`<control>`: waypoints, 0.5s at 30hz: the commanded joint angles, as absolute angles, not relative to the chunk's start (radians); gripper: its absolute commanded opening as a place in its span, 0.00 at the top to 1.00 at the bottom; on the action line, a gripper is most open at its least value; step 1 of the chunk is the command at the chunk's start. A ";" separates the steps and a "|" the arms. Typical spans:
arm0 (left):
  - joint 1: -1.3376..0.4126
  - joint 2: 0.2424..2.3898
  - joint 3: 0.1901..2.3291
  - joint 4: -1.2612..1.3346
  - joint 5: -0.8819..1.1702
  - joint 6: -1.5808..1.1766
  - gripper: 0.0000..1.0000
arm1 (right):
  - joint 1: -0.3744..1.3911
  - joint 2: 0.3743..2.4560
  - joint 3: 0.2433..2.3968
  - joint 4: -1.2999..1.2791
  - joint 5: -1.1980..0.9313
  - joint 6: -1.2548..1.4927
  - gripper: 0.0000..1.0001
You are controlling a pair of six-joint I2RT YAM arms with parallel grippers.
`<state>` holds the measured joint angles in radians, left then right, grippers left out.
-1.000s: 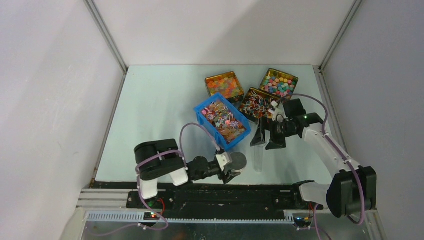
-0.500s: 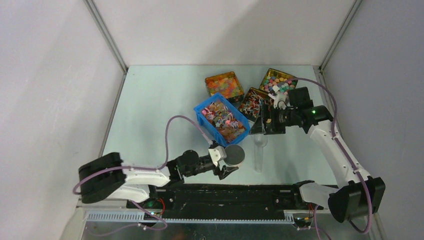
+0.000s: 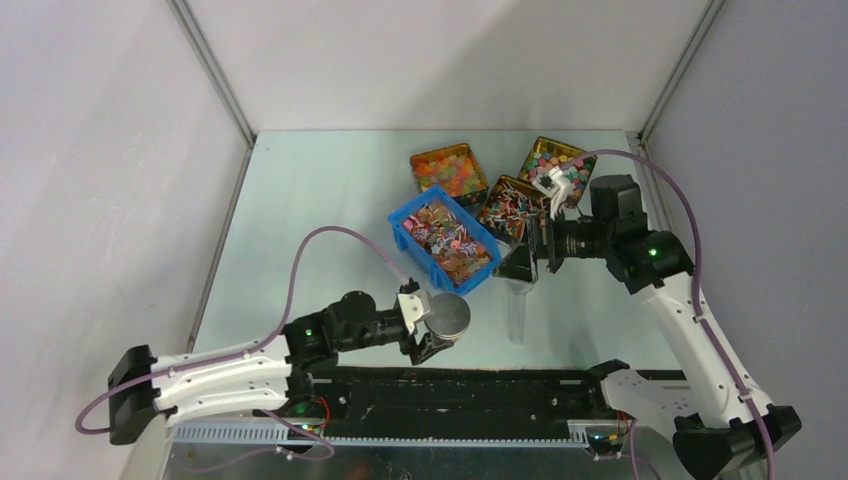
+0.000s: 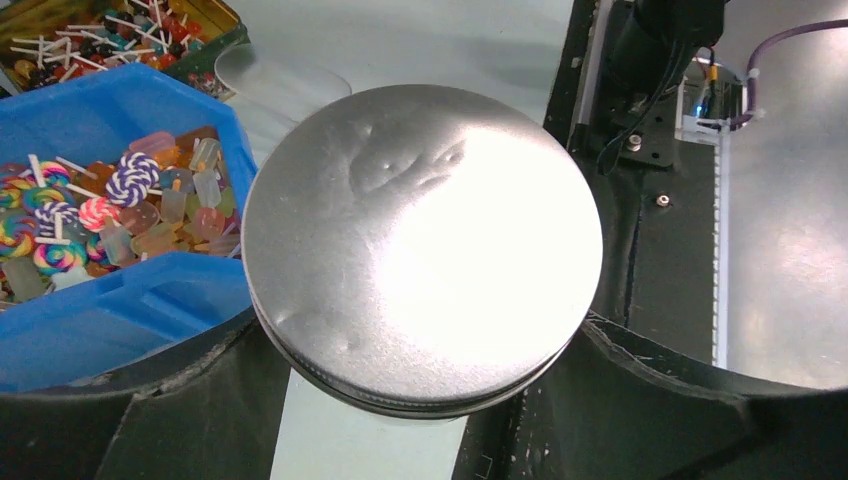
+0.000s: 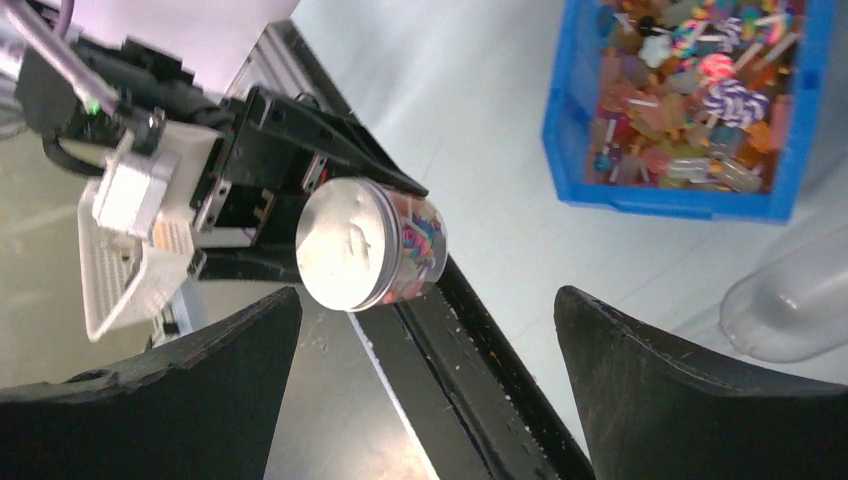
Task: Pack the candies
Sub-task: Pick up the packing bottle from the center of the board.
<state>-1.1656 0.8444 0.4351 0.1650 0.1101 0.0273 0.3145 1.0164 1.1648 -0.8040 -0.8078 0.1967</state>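
Left gripper (image 3: 440, 326) clamps the lidded jar (image 3: 449, 313). Right gripper (image 3: 527, 262) is open and empty; the candies (image 3: 445, 238) in the bin (image 3: 418, 258) lie near, at its 9 o'clock.

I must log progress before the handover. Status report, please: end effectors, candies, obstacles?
Left end effector shut on lidded jar, candies inside. Right end effector open, empty. More candies in blue bin. Clear tube lies near bin.

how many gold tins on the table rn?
3. Left tin, orange-red sweets, far centre. Middle tin, striped pieces, to its right and nearer, partly covered. Right tin, pastel sweets, far right. None seems fully hidden.
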 commanded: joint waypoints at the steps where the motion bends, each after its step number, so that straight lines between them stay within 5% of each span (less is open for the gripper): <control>1: -1.169 0.755 0.523 -0.005 0.154 0.045 0.38 | 0.394 0.981 1.197 -0.763 -0.858 0.115 0.01; 15: -1.170 0.678 0.618 -0.191 0.311 0.063 0.41 | 0.665 0.803 1.085 -0.583 -0.828 -0.048 0.00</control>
<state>-1.1660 0.6895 0.5488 -0.1749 0.2409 0.0273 0.6243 0.8131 1.1042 -0.6910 -0.7933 0.0025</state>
